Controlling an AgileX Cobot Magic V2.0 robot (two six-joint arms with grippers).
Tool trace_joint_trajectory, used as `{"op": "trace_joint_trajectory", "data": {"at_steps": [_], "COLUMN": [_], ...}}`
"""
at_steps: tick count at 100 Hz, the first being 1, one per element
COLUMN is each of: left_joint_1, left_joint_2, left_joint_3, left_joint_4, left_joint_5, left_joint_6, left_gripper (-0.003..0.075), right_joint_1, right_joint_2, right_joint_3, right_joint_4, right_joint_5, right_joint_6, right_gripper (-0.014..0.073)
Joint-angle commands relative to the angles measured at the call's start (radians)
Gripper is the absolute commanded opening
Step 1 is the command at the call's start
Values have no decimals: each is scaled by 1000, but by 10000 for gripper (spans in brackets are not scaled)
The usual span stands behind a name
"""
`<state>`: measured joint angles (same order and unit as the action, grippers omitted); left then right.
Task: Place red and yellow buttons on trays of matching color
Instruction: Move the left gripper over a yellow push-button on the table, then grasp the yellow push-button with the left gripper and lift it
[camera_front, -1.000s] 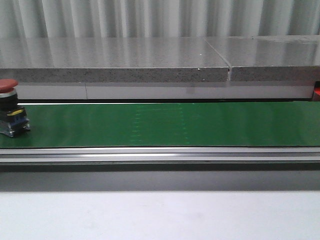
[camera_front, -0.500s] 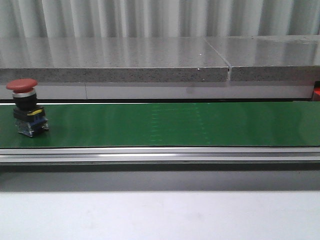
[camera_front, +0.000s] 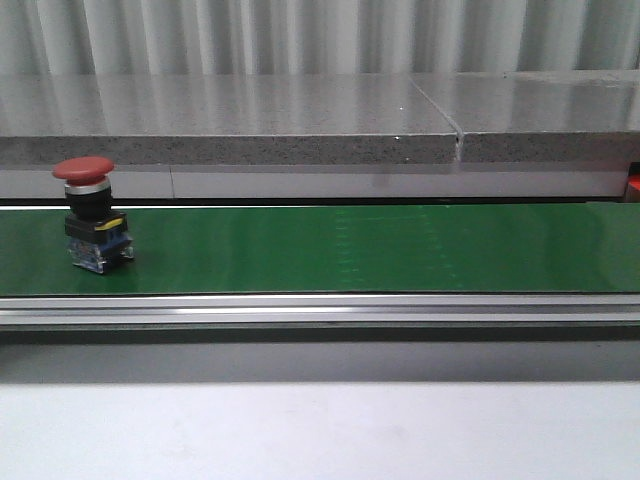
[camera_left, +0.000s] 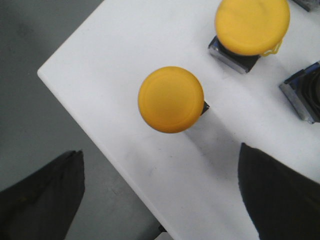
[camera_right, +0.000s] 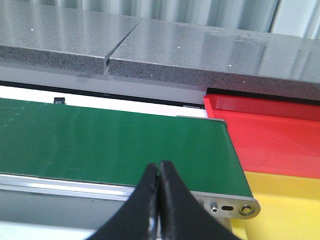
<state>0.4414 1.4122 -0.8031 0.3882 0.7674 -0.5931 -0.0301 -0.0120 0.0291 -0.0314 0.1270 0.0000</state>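
A red button (camera_front: 92, 215) with a mushroom cap, black collar and blue-yellow base stands upright on the green belt (camera_front: 350, 250), near its left end. In the left wrist view, two yellow buttons (camera_left: 171, 99) (camera_left: 251, 25) stand on a white surface (camera_left: 125, 45). My left gripper (camera_left: 162, 200) hangs open above that surface's edge, just short of the nearer yellow button, holding nothing. My right gripper (camera_right: 159, 167) is shut and empty, over the front rail near the belt's right end. The red tray (camera_right: 270, 135) and yellow tray (camera_right: 285, 205) lie just past that end.
A grey stone ledge (camera_front: 300, 120) runs behind the belt, and a silver rail (camera_front: 320, 310) runs along its front. The base of another button (camera_left: 302, 92) shows at the border of the left wrist view. Grey floor (camera_left: 30, 110) lies beyond the white surface's corner.
The red button has travelled rightward along the belt, from the frame's left edge to well inside it. Faint marks on the belt have shifted right too.
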Motion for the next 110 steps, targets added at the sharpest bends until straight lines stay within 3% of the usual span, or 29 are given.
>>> {"op": "trace_joint_trajectory", "data": {"at_steps": [1,91,110], "left_joint_1": [4,53,53], "left_joint_2": [-4,193,215], "left_joint_3": [-31,-130,-130], "left_joint_4": [8,-22,-33], "left_joint_5": [-37,-111,-114], "left_joint_6": [11,34,34], "left_gripper": [589,582,491], "right_joint_1": [0,0,0], "right_joint_2": [-12,-12,-12], "right_joint_3": [-7,-7,-7], "right_joint_4": [-11,-11,-11], "right_joint_5": [-82,-82,-82], "right_joint_6": [0,0,0], "right_gripper": [-71,-71,-71]}}
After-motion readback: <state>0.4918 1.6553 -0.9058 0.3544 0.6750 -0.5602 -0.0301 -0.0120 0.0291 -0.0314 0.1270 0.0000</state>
